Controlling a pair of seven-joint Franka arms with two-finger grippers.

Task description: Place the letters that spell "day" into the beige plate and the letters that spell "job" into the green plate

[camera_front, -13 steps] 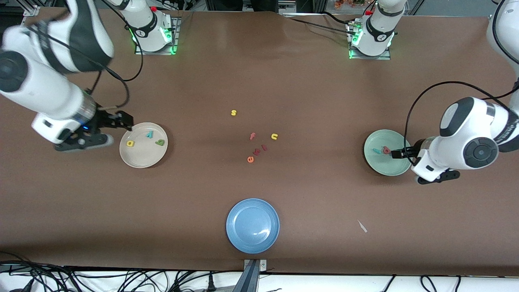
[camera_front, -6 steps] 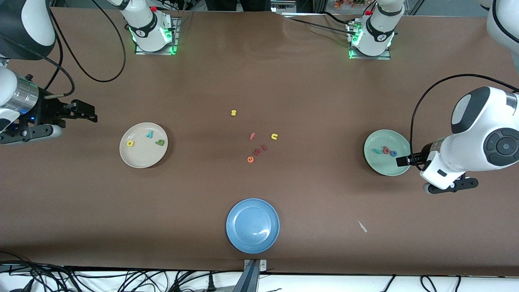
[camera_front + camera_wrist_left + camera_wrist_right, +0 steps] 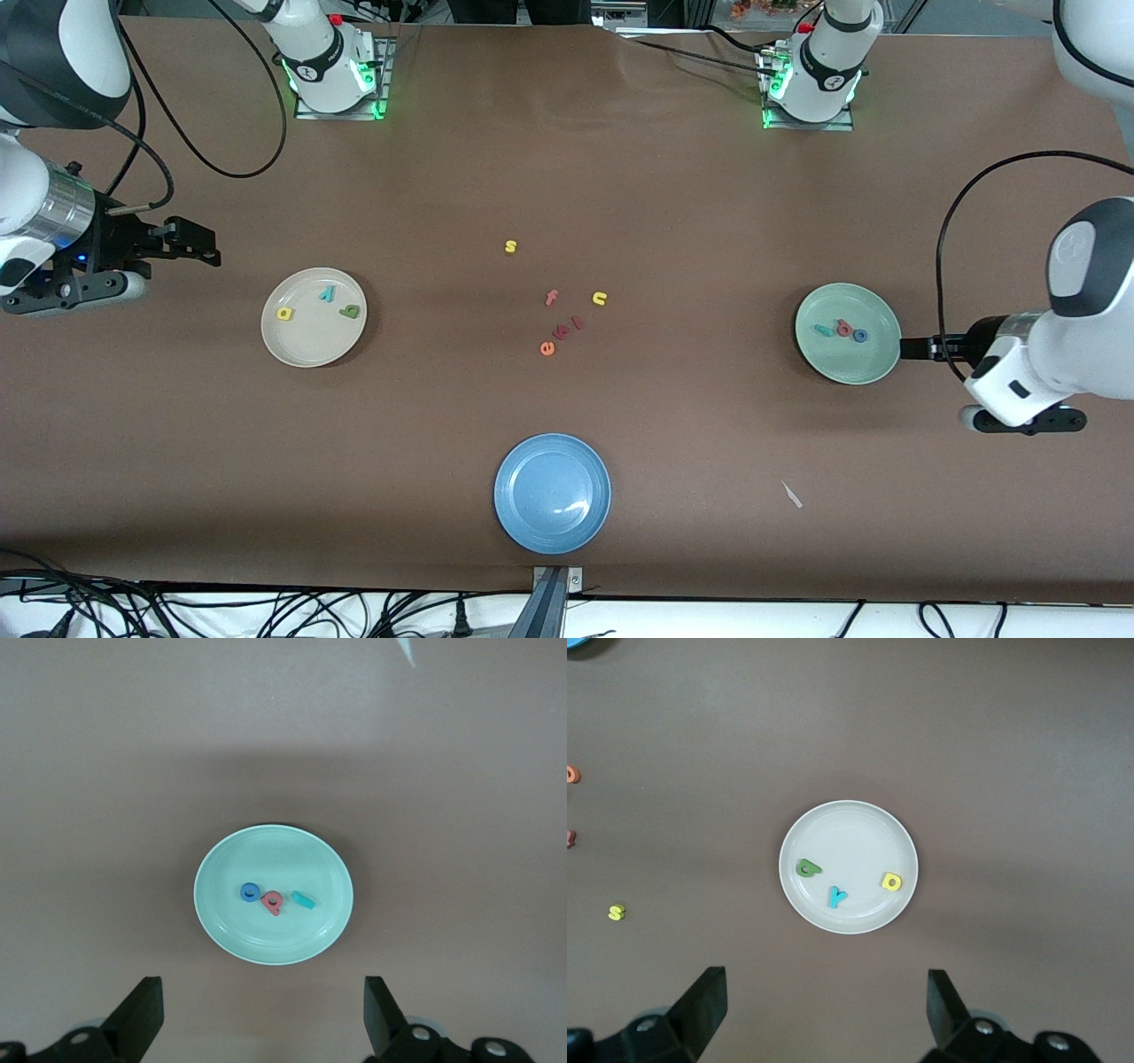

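Letters that spell "day" (image 3: 319, 303) all lie in the beige plate (image 3: 301, 350), toward the right arm's end of the brown surface (image 3: 567, 425): from the plate's centre in the front view, the yellow "d" (image 3: 284, 313) is at about nine o'clock, the teal "y" (image 3: 327, 293) at one o'clock and the green "a" (image 3: 351, 311) at three o'clock. The green plate (image 3: 855, 368), toward the left arm's end, holds the letters that spell "job" (image 3: 842, 330) in a short row near its middle: teal "j" (image 3: 304, 899), orange-red "b" (image 3: 273, 902), blue "o" (image 3: 250, 892). The blue plate (image 3: 552, 493) stays bare, and the spare letters (image 3: 560, 312) rest in the middle of the surface.

Both sortings look complete to me. The right gripper (image 3: 197, 244) is over bare surface beside the beige plate, fingers open and empty; the left gripper (image 3: 917, 347) is just outside the green plate's rim, fingers also open and empty. What remains is to retreat cleanly: lift straight up, keep the fingers wide, and do not sweep across a plate rim.
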